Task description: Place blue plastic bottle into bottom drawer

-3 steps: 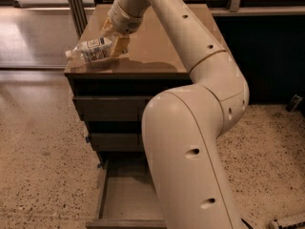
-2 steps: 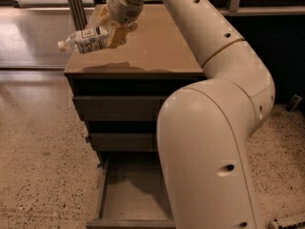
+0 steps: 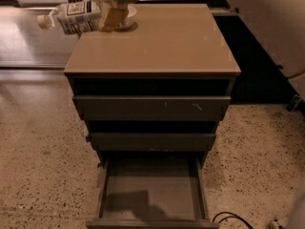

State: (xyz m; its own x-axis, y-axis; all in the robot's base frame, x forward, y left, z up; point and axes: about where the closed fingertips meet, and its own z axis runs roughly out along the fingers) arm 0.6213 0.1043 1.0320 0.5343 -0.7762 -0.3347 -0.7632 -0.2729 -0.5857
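Observation:
The blue plastic bottle (image 3: 71, 15) is clear with a white cap and a printed label. It lies sideways in the air, cap to the left, past the cabinet's far left corner. My gripper (image 3: 106, 9) is shut on the bottle's right end, its pale fingers (image 3: 112, 17) around it, at the top left of the camera view. The bottom drawer (image 3: 151, 194) is pulled out at the bottom of the view. Its flat grey inside holds nothing but a shadow. The bottle is high above it and to the left.
A white bowl (image 3: 128, 17) stands on the cabinet top (image 3: 162, 42), partly behind the gripper. The two upper drawers (image 3: 151, 107) are slightly ajar. My arm's white casing (image 3: 271, 18) fills the top right. A black cable (image 3: 231, 217) lies on the speckled floor.
The bottle has been lifted off the cabinet's edge and carried up and left. The arm has swung out of the foreground, so the open bottom drawer now shows fully.

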